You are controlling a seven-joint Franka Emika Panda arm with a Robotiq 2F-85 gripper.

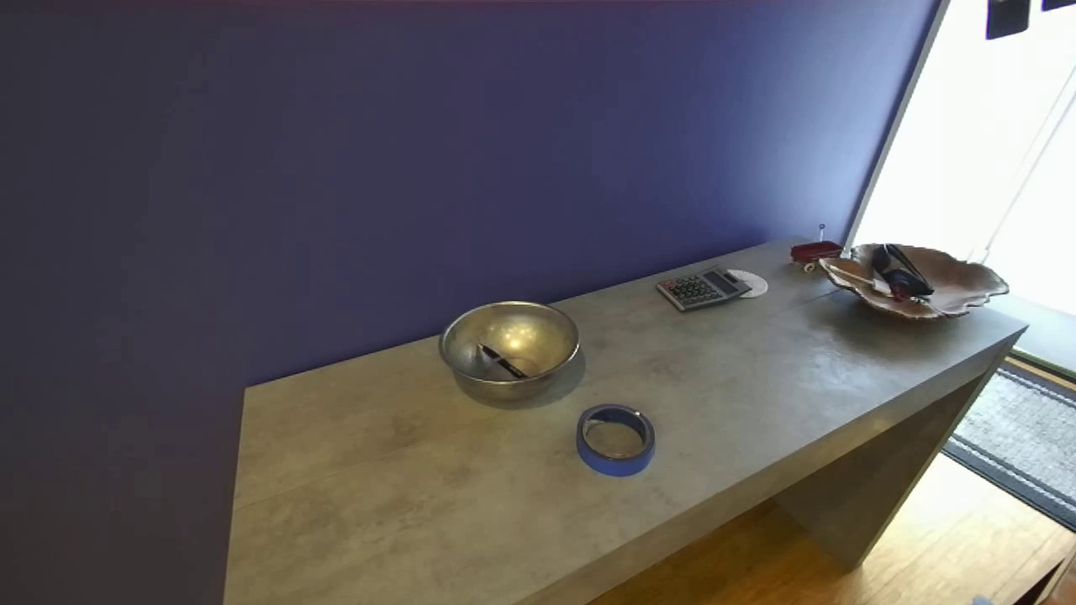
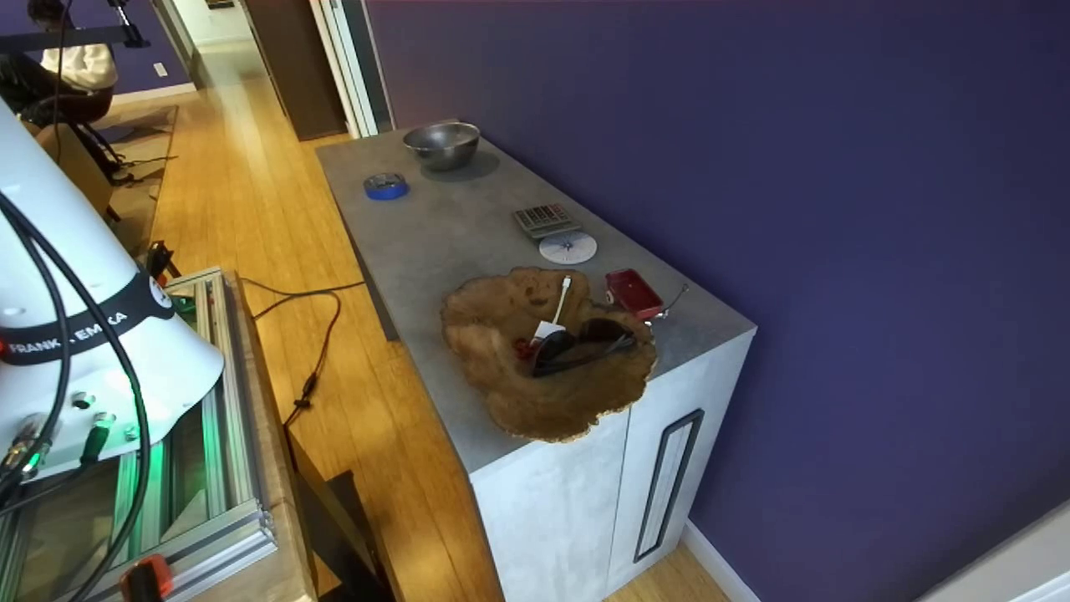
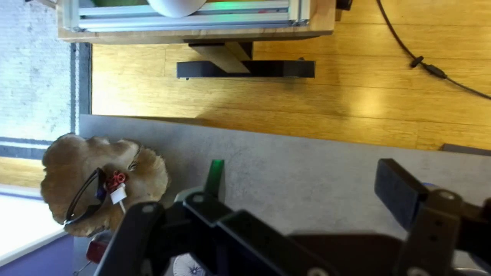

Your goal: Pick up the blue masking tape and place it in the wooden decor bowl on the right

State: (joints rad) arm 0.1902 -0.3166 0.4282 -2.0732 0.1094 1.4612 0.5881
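so the blue masking tape (image 1: pixel 616 465) is lying flat on the counter (image 1: pixel 378 470) near the metal bowl (image 1: pixel 496 390), gap between them. calculator (image 1: pixel 704 288) is further along from that metal bowl, and the wooden decor bowl (image 1: pixel 962 281) is even further from it, with sunglasses (image 1: pixel 911 282) inside. gripper (image 3: pixel 307 184) is spread wide in the wrist view

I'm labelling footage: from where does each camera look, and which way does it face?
An exterior view: high near the metal bowl, looking down across the table toward the wooden bowl; dark pieces at top right may be the robot's.
An exterior view: beyond the wooden bowl's end, facing back toward the metal bowl; white arm base at left.
Wrist view: above the table, facing down; open gripper low, part of the arm base at top.
Both exterior views share the bowls, blue tape and wall.
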